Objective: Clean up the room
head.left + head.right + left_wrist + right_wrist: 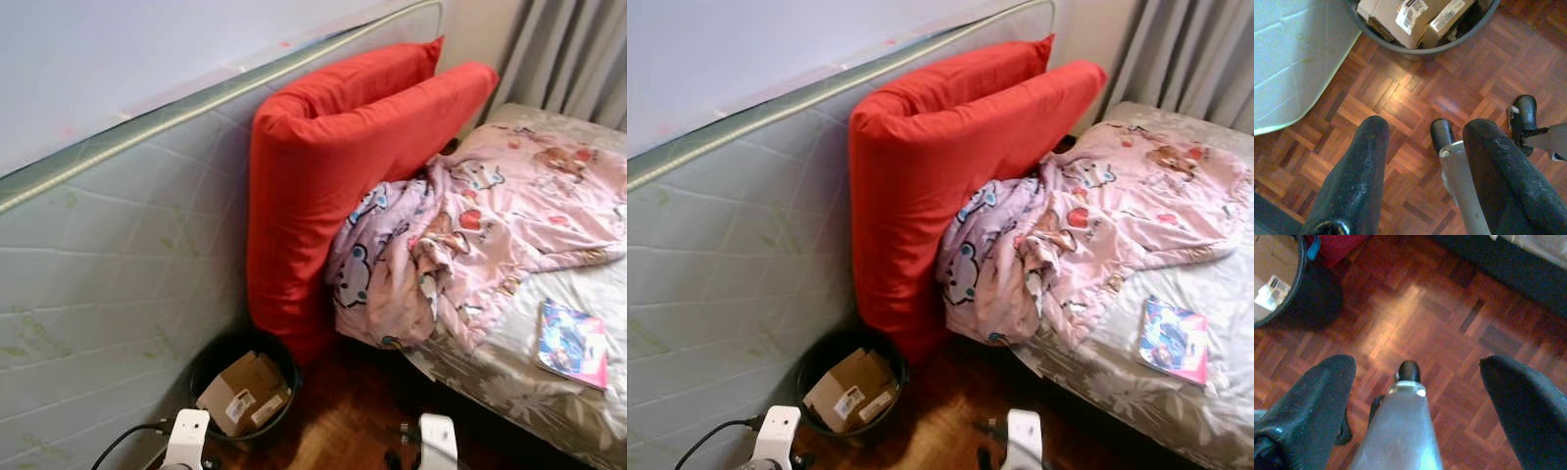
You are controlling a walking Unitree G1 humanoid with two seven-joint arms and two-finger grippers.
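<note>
both hands low and empty, bed untidy ahead

both hands hang low over the parquet floor (1400,98), only the right one moving for now. left hand (1425,147) has its two fingers spread apart with nothing between them; right hand (1415,377) is spread wider, also holding nothing. just ahead of the left hand, on the floor against the foot of an upright mattress (108,245), stands a black bin (211,377) with flattened cardboard (243,392) in it.

the things that look in need of tidying are on the bed (549,392). a pink blanket (470,235) lies crumpled across the bed's near-left part and spills over its left edge, bunched against a folded red cushion (323,186) that leans on the mattress. a book (571,343) lies flat near the bed's near edge, towards the right, apart from the blanket.

my guess is the step in hand is choosing and approaching a first item. the book seems the easier start: step up to the near edge, bring the right hand down over it, and pinch along one side. it is thin and flat, so a finger likely needs to slide under it. both book and blanket are well ahead of the hands.
</note>
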